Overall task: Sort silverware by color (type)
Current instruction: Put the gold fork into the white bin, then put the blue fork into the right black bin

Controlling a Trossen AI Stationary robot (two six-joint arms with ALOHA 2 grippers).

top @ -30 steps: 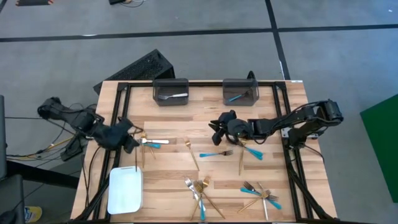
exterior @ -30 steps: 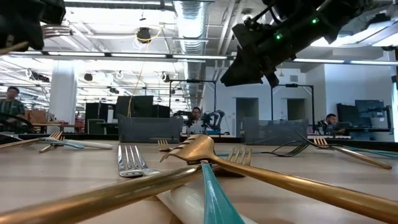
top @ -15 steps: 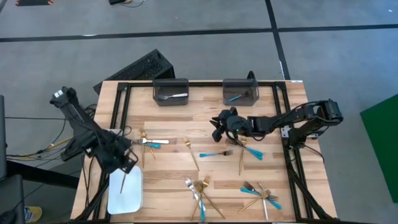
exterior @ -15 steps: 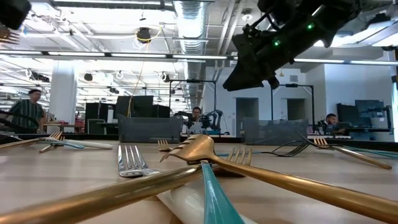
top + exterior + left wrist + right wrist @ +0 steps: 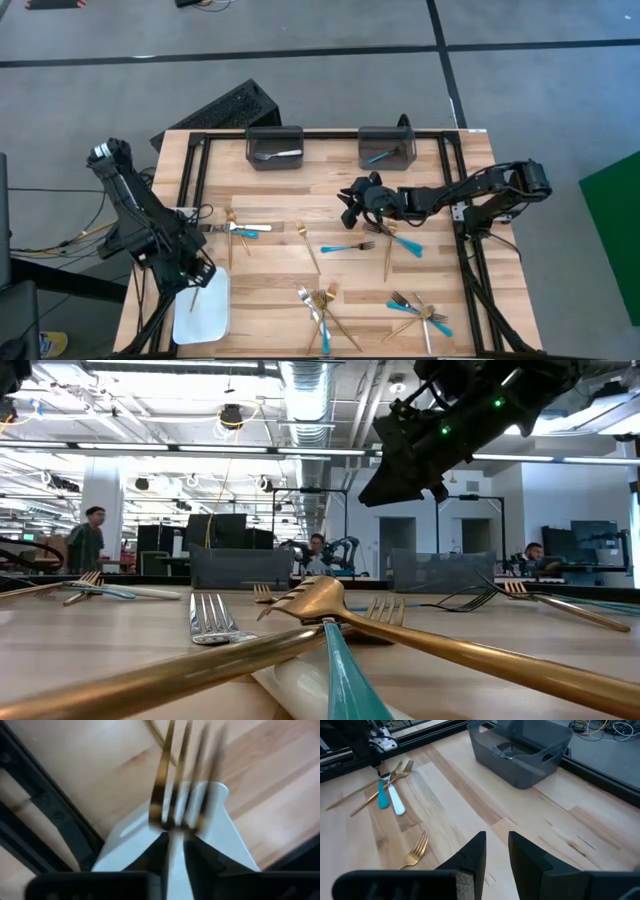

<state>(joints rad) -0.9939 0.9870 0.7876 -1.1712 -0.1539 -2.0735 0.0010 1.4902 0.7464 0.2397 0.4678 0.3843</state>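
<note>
One gold fork [image 5: 196, 293] hangs at the tips of the left gripper [image 5: 198, 275], over the upper edge of the white tray [image 5: 203, 318] at the table's [image 5: 275, 210] near-left corner. In the left wrist view its tines [image 5: 181, 780] stand out past the dark fingers [image 5: 150, 851], with the tray's white surface behind; the handle sits in the narrow gap between the fingers, but whether they are pinching it or letting it go I cannot tell. To do this drop well, I judge the fork should be released low and well inside the rim, lengthwise along the tray, so it neither bounces out nor hangs over the edge onto the black frame rail [image 5: 158, 300] beside it.

The right gripper [image 5: 352, 203] hovers above the middle of the table, fingers [image 5: 471, 855] slightly parted on nothing, near a turquoise fork [image 5: 348, 246] and a crossed gold-and-turquoise pair [image 5: 393, 243]. Two dark grey bins [image 5: 274, 147] stand at the far edge: one holds a silver fork [image 5: 278, 155], the other a turquoise piece [image 5: 379, 157].

More silverware lies loose: a small cluster [image 5: 238, 230] just beyond the tray, a lone gold fork [image 5: 307, 245] mid-table, and two tangled heaps [image 5: 322, 305] along the near edge, where overlapping handles would likely make single picks awkward. A person [image 5: 86, 540] walks far off in the room.
</note>
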